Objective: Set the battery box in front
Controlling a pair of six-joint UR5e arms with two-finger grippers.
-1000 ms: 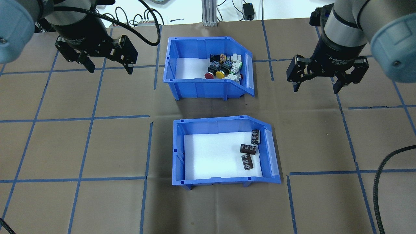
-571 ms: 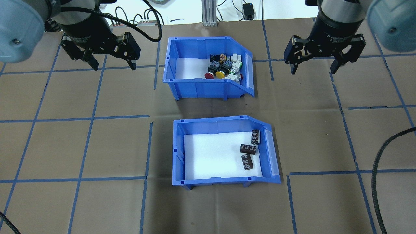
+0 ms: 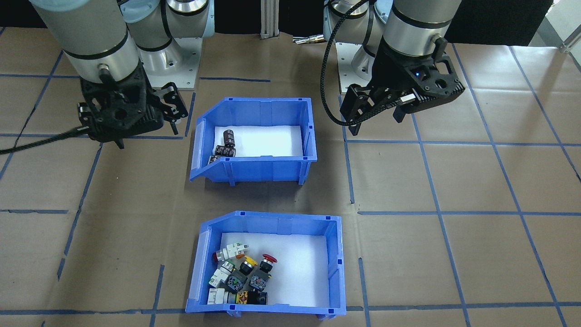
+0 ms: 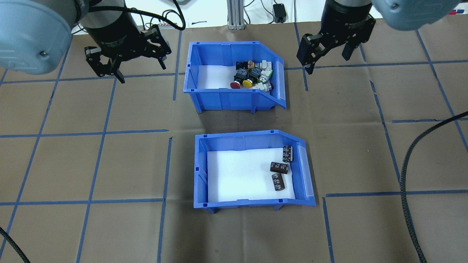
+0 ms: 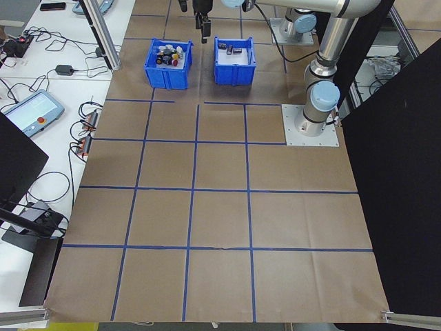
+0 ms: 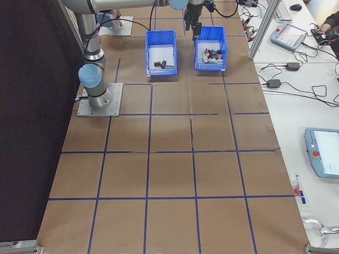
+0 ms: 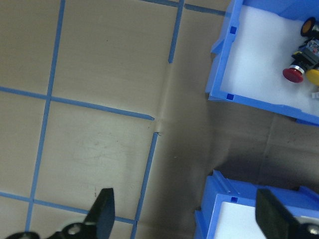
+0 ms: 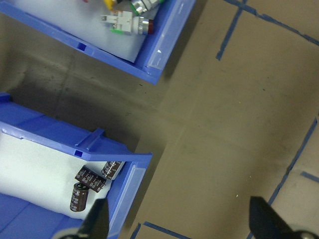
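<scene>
The battery box [image 4: 199,171], a blue bin with a white liner, holds three dark cylinders [image 4: 279,168] at its right end. It sits on the side nearer the robot, also seen as the upper bin [image 3: 258,170] in the front-facing view. My left gripper [image 4: 142,73] hovers open, left of the far bin. My right gripper [image 4: 328,65] hovers open, right of that far bin. Neither holds anything. In the right wrist view the battery box [image 8: 75,139] lies lower left mostly outside the open fingers [image 8: 97,219].
A second blue bin [image 4: 226,98] with colourful push-button switches [image 4: 252,75] stands on the far side, directly beyond the battery box. Brown paper with a blue tape grid covers the table. A black cable [image 4: 413,204] loops at the right. A metal post [image 4: 234,18] stands at the far edge.
Both arms have moved farther from the robot and inward toward the switch bin, turning as they went. Both grippers stay open. Neither bin has moved.
</scene>
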